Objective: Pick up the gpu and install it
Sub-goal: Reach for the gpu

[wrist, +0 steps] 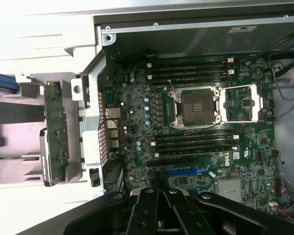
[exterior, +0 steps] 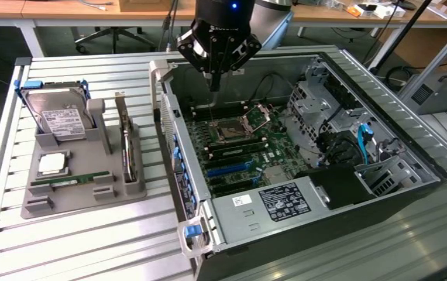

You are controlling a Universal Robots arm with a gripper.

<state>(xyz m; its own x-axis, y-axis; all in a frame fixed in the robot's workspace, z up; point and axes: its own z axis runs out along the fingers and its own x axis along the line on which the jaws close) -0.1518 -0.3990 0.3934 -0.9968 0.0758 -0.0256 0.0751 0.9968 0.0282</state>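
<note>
The gpu (exterior: 130,151) stands on edge in a slot of the grey holder (exterior: 83,202), at the exterior view's left of the open computer case (exterior: 329,202). In the wrist view the gpu (wrist: 56,132) shows edge-on as a green board just outside the case wall. My gripper (exterior: 214,86) hangs above the far end of the case, over the motherboard (exterior: 243,155), with its fingers shut and nothing between them. In the wrist view the gripper (wrist: 159,195) points down at the motherboard (wrist: 137,98) near the blue card slot (wrist: 183,172).
The holder also carries a hard drive (exterior: 61,120), a CPU chip (exterior: 53,164) and a green RAM stick (exterior: 71,178). Inside the case are an open CPU socket (exterior: 230,130), drive cages (exterior: 325,99) and a power supply (exterior: 286,199). Everything rests on a slatted metal table (exterior: 90,252).
</note>
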